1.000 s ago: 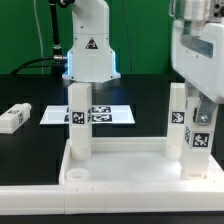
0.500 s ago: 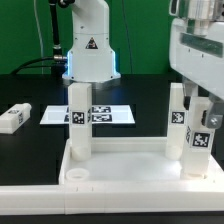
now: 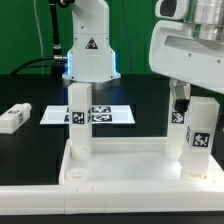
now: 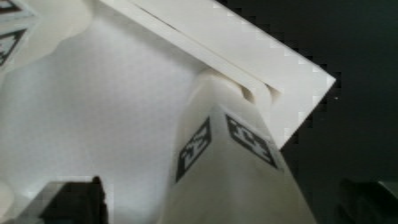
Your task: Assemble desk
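Note:
The white desk top (image 3: 125,178) lies rim-up at the front of the table. Three white tagged legs stand upright in its corners: back left (image 3: 80,125), back right (image 3: 177,118) and front right (image 3: 201,138). A loose leg (image 3: 12,118) lies on the black table at the exterior view's left. My gripper (image 3: 197,100) hangs over the top of the front right leg, jaws open. In the wrist view that leg (image 4: 240,160) rises between my dark fingers (image 4: 71,200), with a gap showing beside it. The gripper (image 4: 222,208) holds nothing, and the desk top's floor (image 4: 107,100) lies below.
The marker board (image 3: 105,115) lies flat behind the desk top. The robot's base (image 3: 88,50) stands at the back, lit blue at its foot. The desk top's front left corner shows a round socket (image 3: 78,172). A green wall closes the back.
My jaws have gone from shut on the front right leg to wide open. The gripper has turned almost in place. The leg stays standing.

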